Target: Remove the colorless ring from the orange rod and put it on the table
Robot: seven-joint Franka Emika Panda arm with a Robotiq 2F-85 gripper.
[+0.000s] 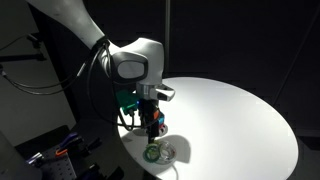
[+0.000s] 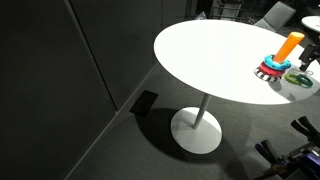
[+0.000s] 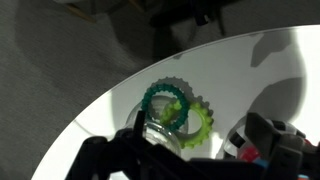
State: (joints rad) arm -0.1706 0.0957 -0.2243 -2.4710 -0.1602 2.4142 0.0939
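The colorless ring (image 3: 158, 136) lies on the white table (image 3: 250, 70) against a teal toothed ring (image 3: 165, 102) and a bright green ring (image 3: 192, 126). It also shows faintly in an exterior view (image 1: 169, 150). The orange rod (image 2: 291, 45) stands upright on its toothed base, with red and blue rings (image 2: 270, 70) round its foot. My gripper (image 3: 195, 150) hangs over the loose rings with its fingers wide apart and nothing between them. In an exterior view the gripper (image 1: 152, 122) is a little above the table and hides the rod.
The round table (image 2: 210, 60) stands on a single pedestal (image 2: 198, 128), with dark floor and walls around it. The rings and rod are close to the table's edge (image 1: 135, 150). A green object (image 1: 125, 98) sits behind the gripper.
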